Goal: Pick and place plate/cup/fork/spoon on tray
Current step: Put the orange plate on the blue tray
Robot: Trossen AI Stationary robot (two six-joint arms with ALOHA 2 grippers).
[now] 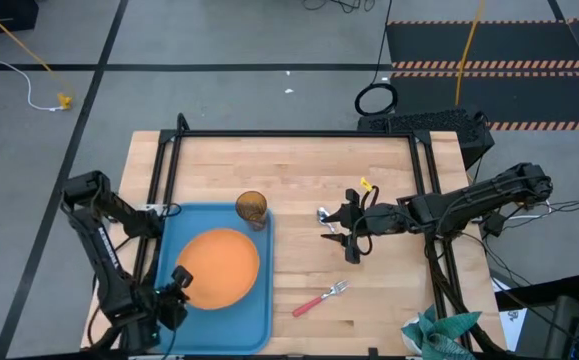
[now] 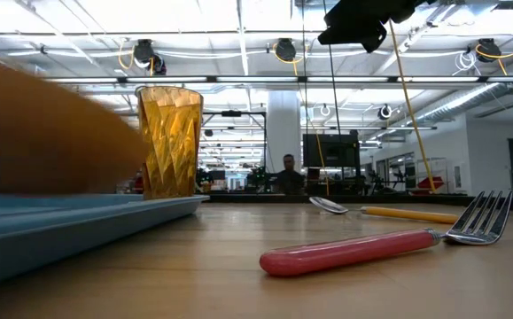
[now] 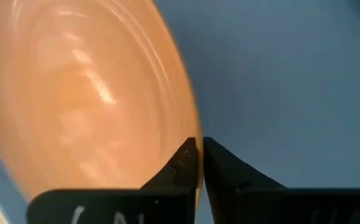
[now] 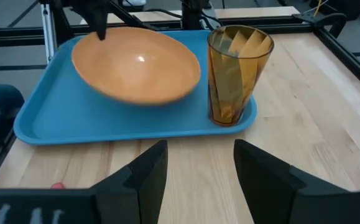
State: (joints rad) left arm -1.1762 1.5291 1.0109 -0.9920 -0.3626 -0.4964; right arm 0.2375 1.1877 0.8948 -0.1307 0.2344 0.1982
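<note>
The orange plate (image 1: 219,268) is over the light-blue tray (image 1: 254,320) at the table's left, tilted in the right wrist view (image 4: 136,65). My left gripper (image 1: 179,278) is shut on its near-left rim. The amber cup (image 1: 252,208) stands upright in the tray's far right corner. My right gripper (image 1: 344,240) is open and empty, raised above the table's middle. The spoon (image 2: 329,205) lies on the wood below it, its orange-yellow handle (image 2: 411,214) toward the right. The red-handled fork (image 1: 319,298) lies on the wood nearer the front edge. My left gripper pinches the plate's rim (image 3: 194,127) between its two fingers, one on each face. It comes from the table's near left side. The plate is tilted, its held side raised; whether its far side rests on the tray I cannot tell.
A green cloth (image 1: 439,332) lies at the table's near right corner. Black frame rails (image 1: 299,134) run along the far edge and both sides. Bare wood lies between the tray and the fork. A person (image 2: 289,170) shows far off in the room.
</note>
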